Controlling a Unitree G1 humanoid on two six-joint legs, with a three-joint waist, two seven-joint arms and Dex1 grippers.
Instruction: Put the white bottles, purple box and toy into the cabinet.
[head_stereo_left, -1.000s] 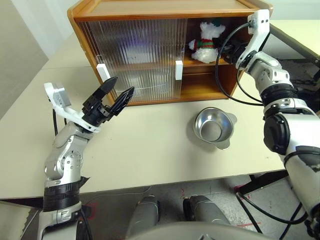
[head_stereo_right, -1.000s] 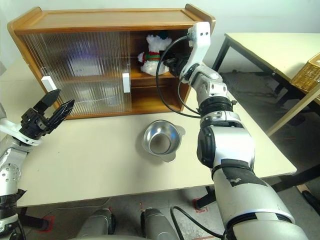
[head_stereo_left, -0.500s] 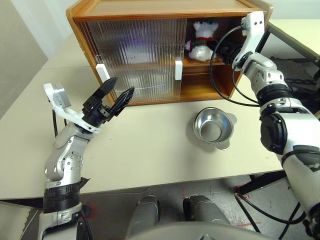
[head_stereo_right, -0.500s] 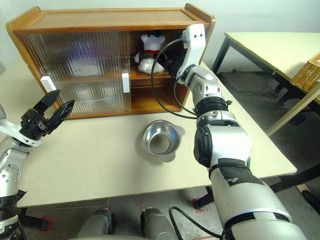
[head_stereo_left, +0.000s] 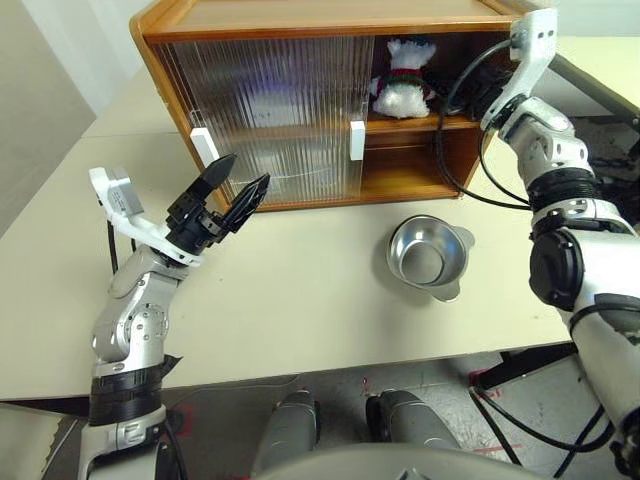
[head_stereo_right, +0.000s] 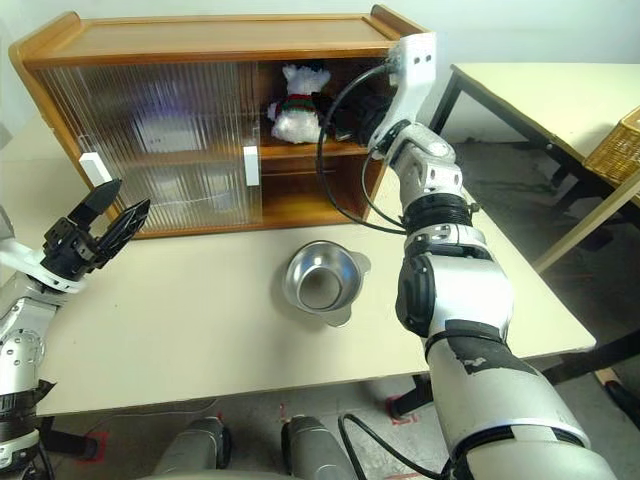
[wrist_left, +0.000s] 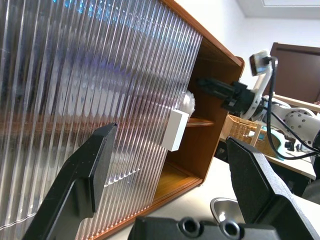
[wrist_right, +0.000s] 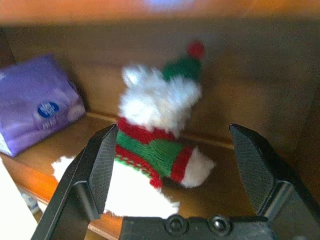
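Observation:
The toy (head_stereo_left: 402, 86), a fluffy white plush in a red-and-green sweater and green hat, sits free on the inner shelf of the cabinet (head_stereo_left: 300, 20), in its uncovered right half. My right gripper (wrist_right: 172, 131) is open just in front of the toy, with its fingers (wrist_right: 100, 165) clear of it on both sides. The purple box (wrist_right: 39, 107) lies on the same shelf beside the toy. The white bottles are hidden; only pale blurs show through the ribbed doors (head_stereo_left: 270, 120). My left gripper (head_stereo_left: 243, 172) is open in the air before the left door.
A round steel bowl (head_stereo_left: 428, 255) stands on the beige table (head_stereo_left: 300, 300) in front of the cabinet's right half. White block handles (head_stereo_left: 357, 140) sit on the sliding doors. A second table with a wicker basket (head_stereo_right: 615, 145) stands to the right.
My right gripper has opened and moved only a little. The toy now rests further left on the shelf. The left arm has not moved.

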